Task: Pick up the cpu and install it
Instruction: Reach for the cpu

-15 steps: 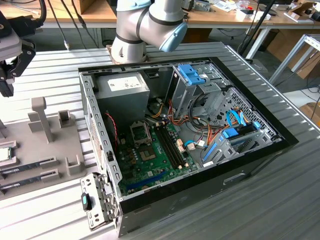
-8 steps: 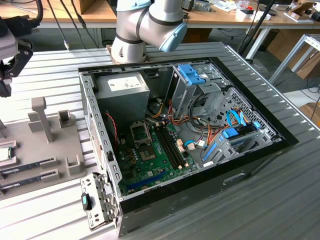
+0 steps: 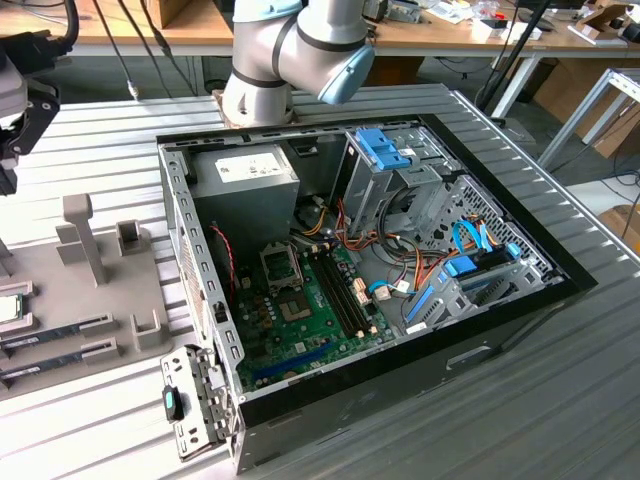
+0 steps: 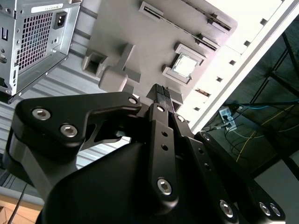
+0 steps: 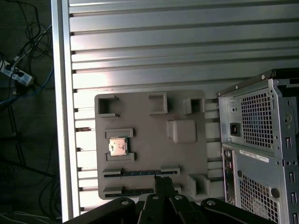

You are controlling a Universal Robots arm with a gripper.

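At the exterior view's left, the cpu is lying flat in its framed pocket on the grey tray, which is resting near the table's edge, with memory sticks sitting in slots just beside the cpu. The gripper is hovering above the tray's middle, apart from the cpu, its fingers pressed together and holding nothing. To the right, the open case is lying on its side on the table, its socket facing up.
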